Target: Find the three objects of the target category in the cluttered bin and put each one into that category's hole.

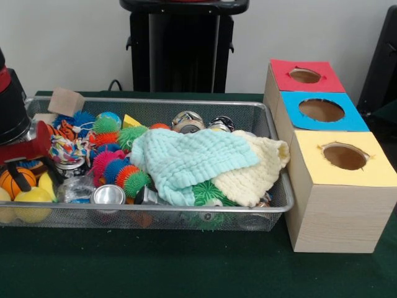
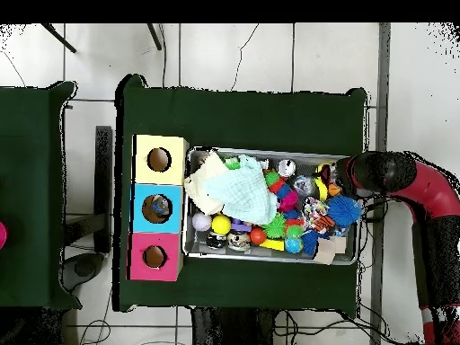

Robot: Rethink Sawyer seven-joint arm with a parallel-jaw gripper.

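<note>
Overhead view first: red and black arm [image 2: 409,184] reaches in over one short end of the wire bin [image 2: 274,254], the end away from the boxes. Gripper [image 2: 346,175] sits at that end's rim, near the corner; it is spread and carries nothing. Front view shows the arm's dark and red body [image 1: 18,133] and the gripper's two spread fingers at the same end, above an orange ball [image 1: 13,180] and yellow balls [image 1: 32,202].

Target category is not readable from the scene, so the task's objects cannot be singled out. Candidates lie all through the bin: spiky balls [image 1: 118,171], a metal can [image 1: 107,194], patterned balls [image 1: 187,120] along the far edge. A mint cloth [image 1: 186,162] and a cream cloth [image 1: 257,171] cover the end nearest the boxes and likely hide more.

Holes: yellow box [image 2: 159,160], blue box [image 2: 157,208], red box [image 2: 154,257], in a row just beside the bin's other short end.

Key relation: the bin's long axis runs from gripper to boxes. Judgement: a pick from the gripper's end must travel the bin's full length to reach a hole.
</note>
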